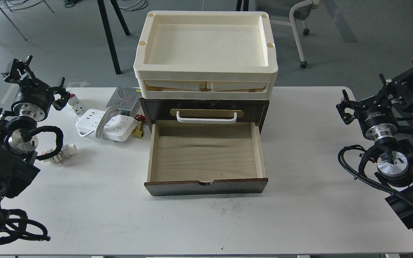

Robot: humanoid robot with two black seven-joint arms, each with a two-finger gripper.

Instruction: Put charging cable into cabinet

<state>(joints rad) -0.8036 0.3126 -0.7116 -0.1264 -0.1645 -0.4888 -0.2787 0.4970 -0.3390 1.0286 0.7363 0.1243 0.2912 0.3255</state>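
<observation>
The charging cable [115, 126], a white flat power strip with its thick cord wound around the middle, lies on the white table [299, 215] just left of the cabinet. The cabinet [206, 107] is a small dark brown drawer unit with a white handle on a brass plate. Its lower drawer [206, 154] is pulled out toward me, and its light wood inside is bare. My left gripper [36, 80] hangs open and holds nothing, up and to the left of the cable. My right gripper [368, 98] is open and holds nothing at the table's right edge, far from the cabinet.
Cream plastic trays [206, 77] are stacked on top of the cabinet. Behind the cable sit a perforated metal box [124, 98] and a small white breaker with a red switch [74, 104]. A brass fitting [137, 132] lies by the cabinet's left side and a white plastic fitting [65, 151] nearer my left arm.
</observation>
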